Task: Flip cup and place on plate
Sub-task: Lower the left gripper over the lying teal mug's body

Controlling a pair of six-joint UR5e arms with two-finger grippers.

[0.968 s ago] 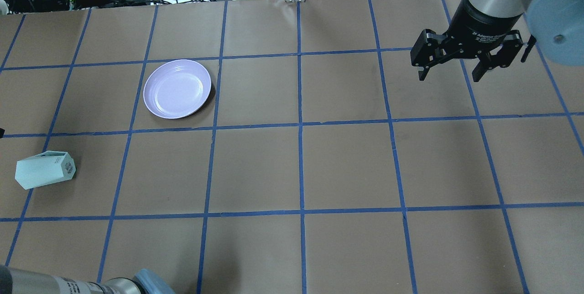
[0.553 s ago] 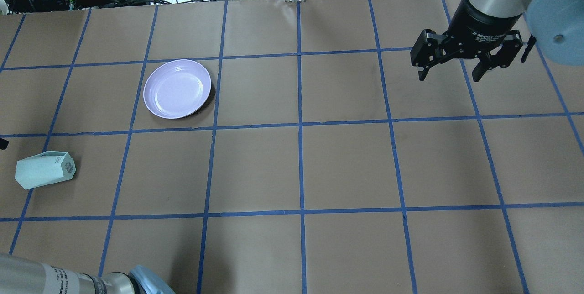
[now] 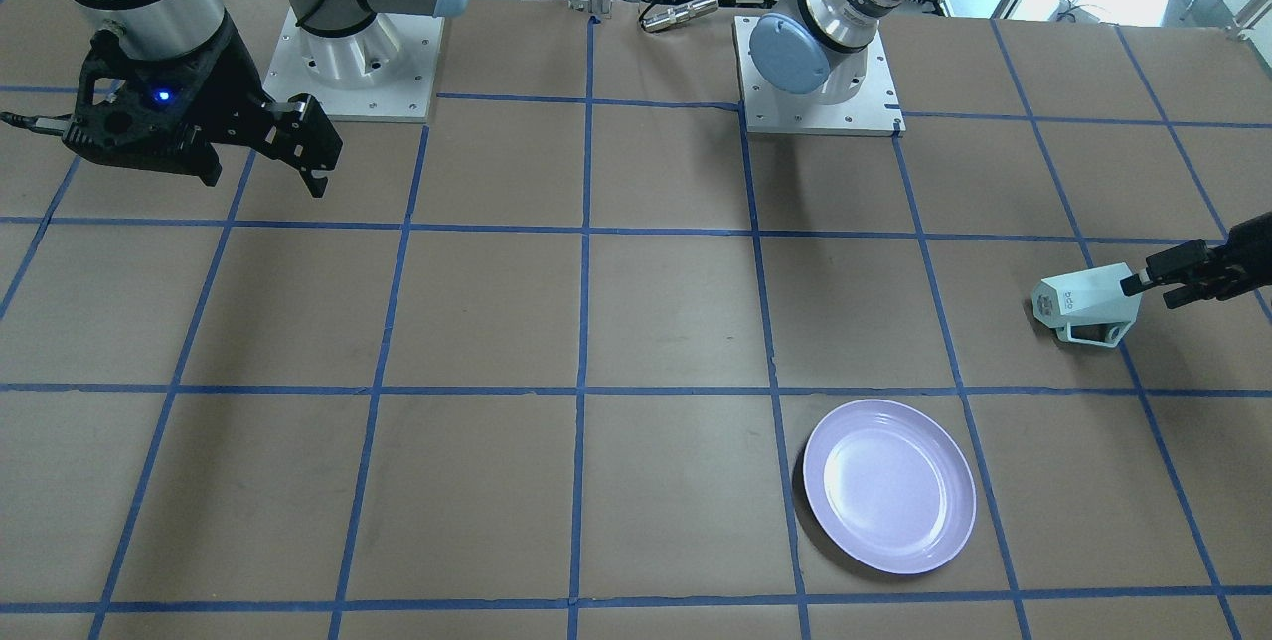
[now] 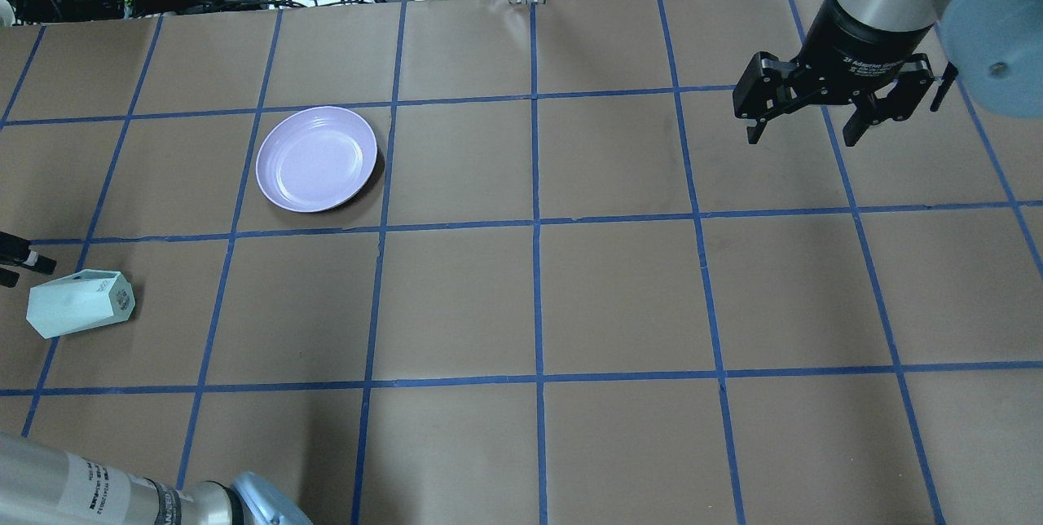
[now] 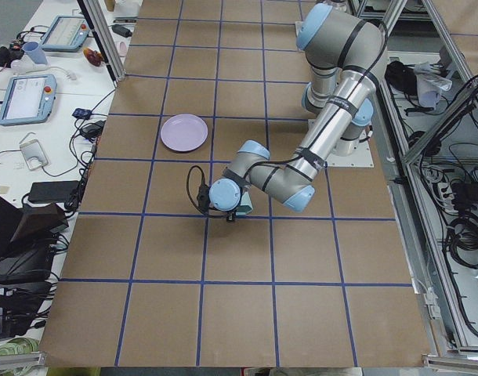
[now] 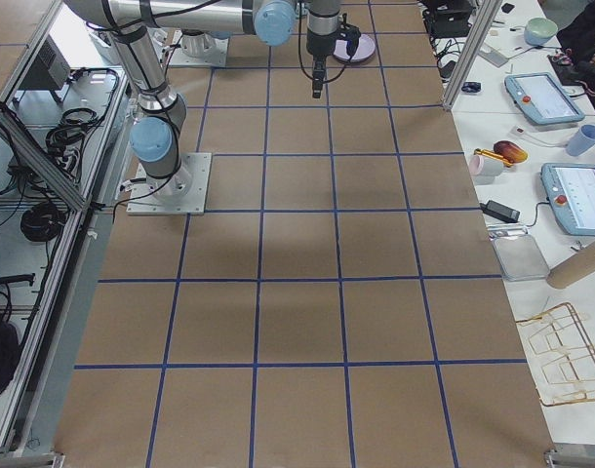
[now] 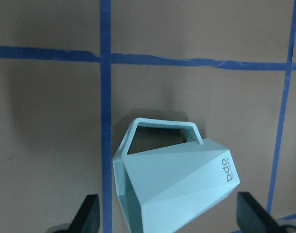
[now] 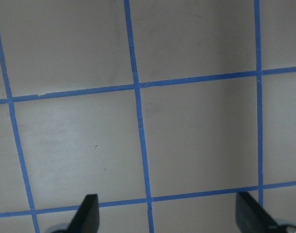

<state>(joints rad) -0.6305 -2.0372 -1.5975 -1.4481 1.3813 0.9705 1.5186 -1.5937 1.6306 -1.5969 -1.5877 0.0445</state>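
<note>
Left wrist-mounted view has the jaws of the left gripper (image 7: 170, 221) spread wide, with nothing grasped. The cup (image 7: 177, 189) lies on its side between the two fingertips (image 7: 90, 216), its handle pointing away from the camera. The step in hand seems to be the approach for the grasp. To do it well, the jaws should probably close across the body on two opposite facets and not on the handle, because the slanted faces may let the pads slip. The hold should also leave the wrist room to turn the cup upright.

The cup rests on the surface (image 4: 538, 305) at the robot's far left side. The plate (image 4: 316, 158) is well apart from it, farther forward. The right gripper (image 4: 807, 130) hangs with jaws released over bare surface, far away.

The mouth of the cup is cut off at the bottom edge of the wrist view. The overhead view shows only the tip of the left gripper. In the front-facing view it cannot be told if a finger touches the cup.
</note>
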